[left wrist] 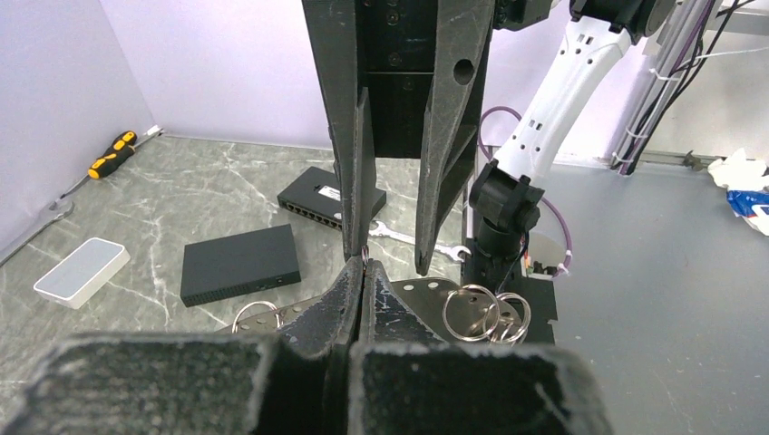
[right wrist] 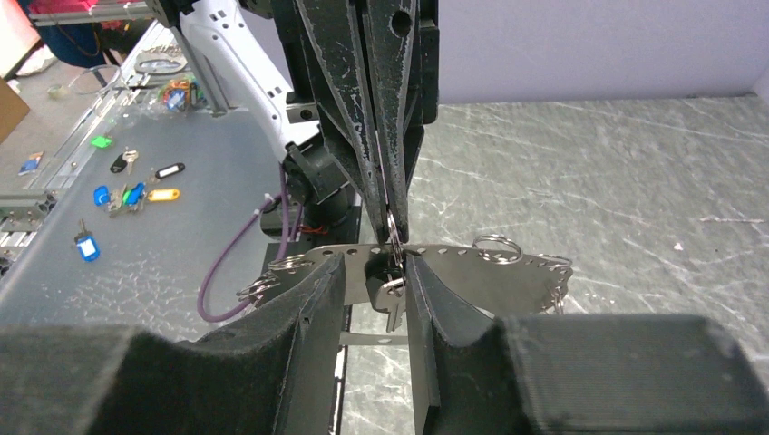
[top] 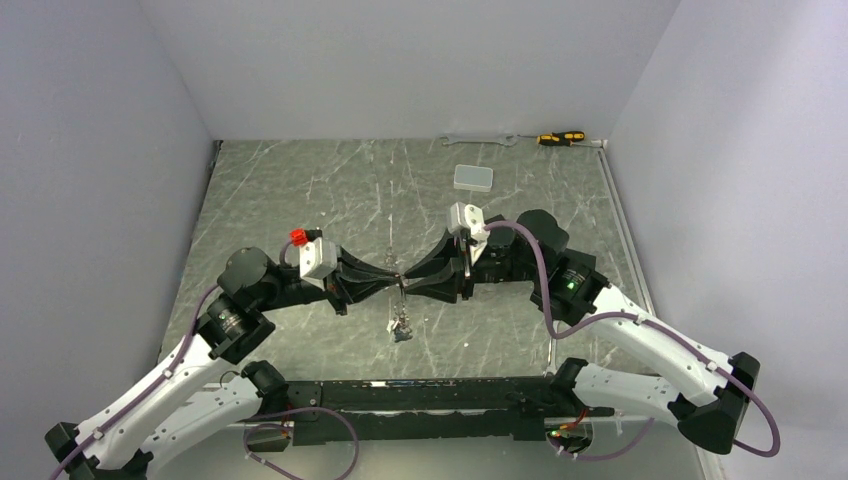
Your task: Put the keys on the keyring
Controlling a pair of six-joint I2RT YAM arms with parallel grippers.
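Note:
My left gripper (top: 394, 281) is shut at mid-table, pinching a small silvery keyring (right wrist: 393, 232) at its tips (left wrist: 364, 268). A bunch of keys (top: 402, 327) hangs from that ring below the tips. In the right wrist view one silvery key (right wrist: 392, 295) with a dark head dangles between the fingers of my right gripper (right wrist: 376, 265). The right gripper faces the left one tip to tip and is open. The key lies close against its right finger, with a gap on the other side. In the left wrist view the right gripper (left wrist: 390, 257) comes down from above, and only a sliver of the keyring (left wrist: 365, 256) shows.
A perforated metal plate (right wrist: 508, 272) with spare split rings (left wrist: 472, 313) is up between the grippers. A white box (top: 473, 177), a spanner (top: 480, 140) and a screwdriver (top: 560, 137) lie at the back. Two black boxes (left wrist: 240, 263) lie near the right arm. Tagged keys (right wrist: 127, 195) lie on a side bench.

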